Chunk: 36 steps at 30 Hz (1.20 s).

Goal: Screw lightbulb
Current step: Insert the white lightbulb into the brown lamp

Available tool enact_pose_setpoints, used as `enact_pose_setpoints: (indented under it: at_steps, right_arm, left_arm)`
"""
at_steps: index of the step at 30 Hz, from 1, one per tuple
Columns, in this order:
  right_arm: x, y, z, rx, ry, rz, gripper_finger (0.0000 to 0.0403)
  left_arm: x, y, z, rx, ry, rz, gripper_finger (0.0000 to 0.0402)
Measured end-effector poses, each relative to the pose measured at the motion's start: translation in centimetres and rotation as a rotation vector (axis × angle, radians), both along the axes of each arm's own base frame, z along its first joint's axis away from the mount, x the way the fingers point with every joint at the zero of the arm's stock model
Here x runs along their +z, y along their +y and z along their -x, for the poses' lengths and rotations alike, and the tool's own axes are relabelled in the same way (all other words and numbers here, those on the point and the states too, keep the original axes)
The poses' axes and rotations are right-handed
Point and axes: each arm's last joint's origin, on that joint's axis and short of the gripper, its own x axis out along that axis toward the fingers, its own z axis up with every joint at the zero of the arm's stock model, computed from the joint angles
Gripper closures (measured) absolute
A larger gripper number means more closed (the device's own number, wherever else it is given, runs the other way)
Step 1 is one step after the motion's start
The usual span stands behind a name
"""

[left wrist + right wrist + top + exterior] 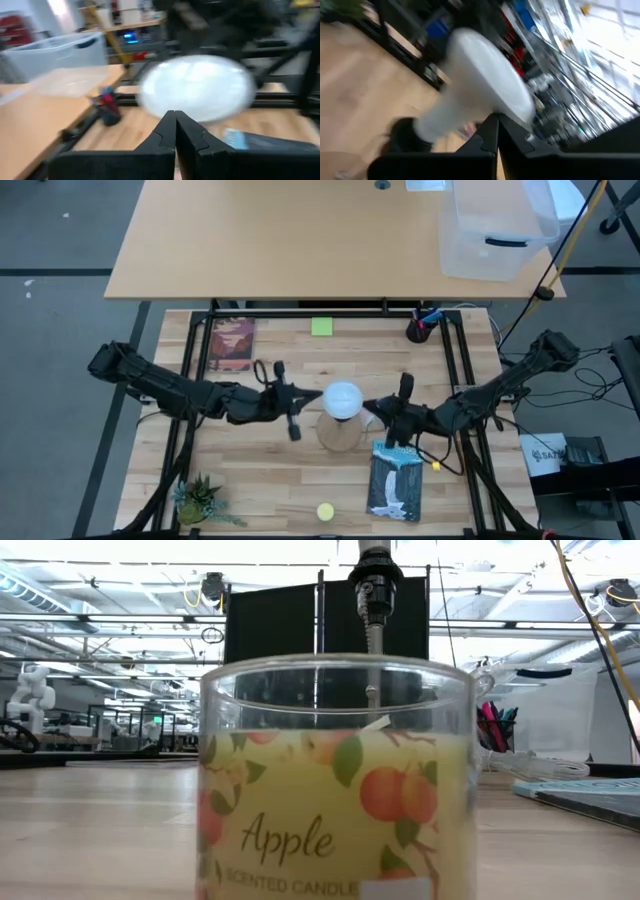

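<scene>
White bulb: I see the lightbulb point(343, 398) at mid-desk, its globe up, standing over the round wooden base point(340, 432), neck down toward it.
Left end effector: my left end effector point(318, 394) sits just beside the globe on its left; in the left wrist view its fingers point(167, 131) are pressed together with nothing between them, the globe point(197, 88) right ahead of the tips.
Right end effector: my right end effector point(368, 406) is just beside the bulb on its right, fingers point(490, 132) pressed together too, pinching nothing; the bulb point(480, 95) lies just past them.
Desk: wooden desk point(260, 470) carries a book point(397, 482) near the base, a green note point(321, 327), a small yellow disc point(325, 511) and a plant point(197, 500).
Low view: an apple candle jar point(335, 780) fills the lower middle of the frame; above it I see the lamp's socket and only the neck of the bulb.
</scene>
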Motion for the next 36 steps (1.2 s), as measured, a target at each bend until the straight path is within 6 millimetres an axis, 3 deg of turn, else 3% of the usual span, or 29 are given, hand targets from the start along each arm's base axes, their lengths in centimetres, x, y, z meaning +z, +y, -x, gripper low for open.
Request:
enact_pose_setpoints:
  at_steps: [11,24,36]
  right_arm:
    - [-0.5,0.8,0.4,0.021,0.028,-0.030,0.0403]
    - [-0.3,-2.5,-0.9,-0.159,0.023,0.010,0.0403]
    - [0.1,-3.7,-1.7,-0.030,0.005,0.041,0.0403]
  left_arm:
    - [-0.2,1.4,-0.4,0.089,0.000,-0.012,0.0401]
    - [1.2,-1.7,0.7,-0.089,-0.083,-0.021,0.0401]
    - [1.3,-2.6,0.6,-0.256,-0.114,-0.013,0.0401]
